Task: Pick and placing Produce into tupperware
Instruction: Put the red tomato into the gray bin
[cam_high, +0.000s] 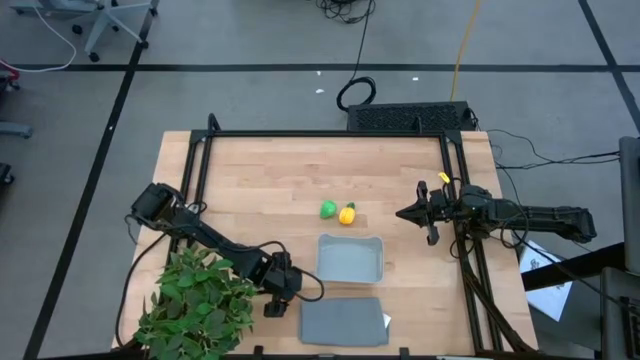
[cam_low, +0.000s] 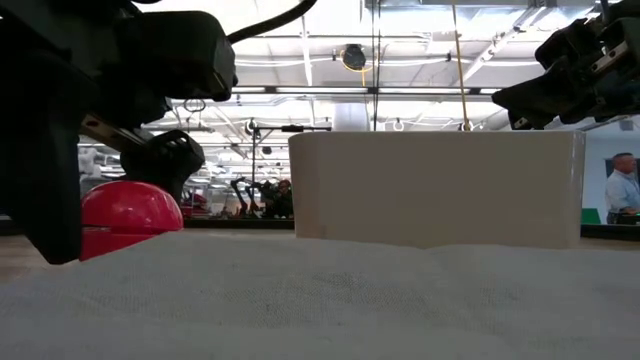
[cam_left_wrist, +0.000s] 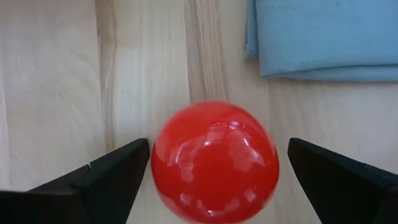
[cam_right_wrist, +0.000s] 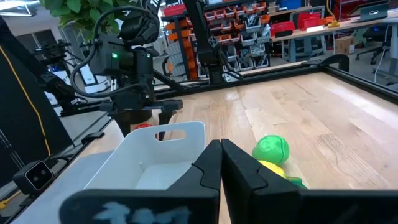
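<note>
Left gripper (cam_left_wrist: 211, 180) angled down at bench (cam_high: 260, 190), fingers spread wide around shiny round red toy fruit (cam_left_wrist: 214, 162) beside pale grey-blue plastic tupperware (cam_high: 350, 257); right gripper (cam_high: 428, 214) closed, empty, hovering apart.

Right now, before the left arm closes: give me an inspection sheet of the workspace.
Surface: wooden table, black frame along its edges.
Job's things: red fruit on the wood between the open fingers of the left end effector, not gripped; green fruit and yellow fruit side by side beyond the empty tupperware.
Clutter: folded grey cloth at the near edge; leafy plant at the left near corner.
Grippers: left end effector down at the red fruit, open; right end effector shut, raised right of the tupperware, holding nothing.
Cables: black loop and yellow lead on the floor beyond the table.
Surroundings: shelving and workbenches; a person stands far off in the low view.
</note>
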